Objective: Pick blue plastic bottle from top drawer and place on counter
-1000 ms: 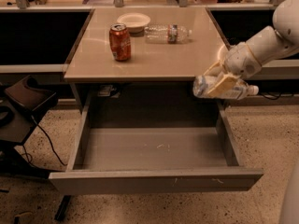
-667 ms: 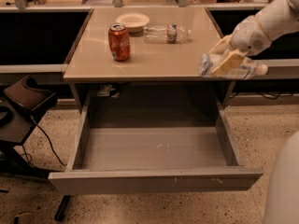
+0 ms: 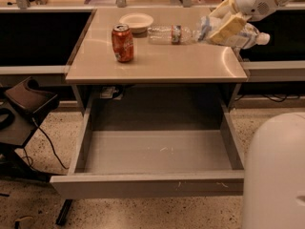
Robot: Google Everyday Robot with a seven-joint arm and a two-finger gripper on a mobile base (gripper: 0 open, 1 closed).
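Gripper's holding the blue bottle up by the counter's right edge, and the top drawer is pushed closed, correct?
Not quite: the camera view shows the top drawer pulled open and empty. The rest stands: the gripper is shut on the blue plastic bottle by the counter's right edge.

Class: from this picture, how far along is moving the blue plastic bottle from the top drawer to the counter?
Done: the top drawer stands open with no bottle in it. In hand: the pincer grips the blue plastic bottle, held sideways in the air over the far right edge of the counter. Left: set it down on the counter and let go.
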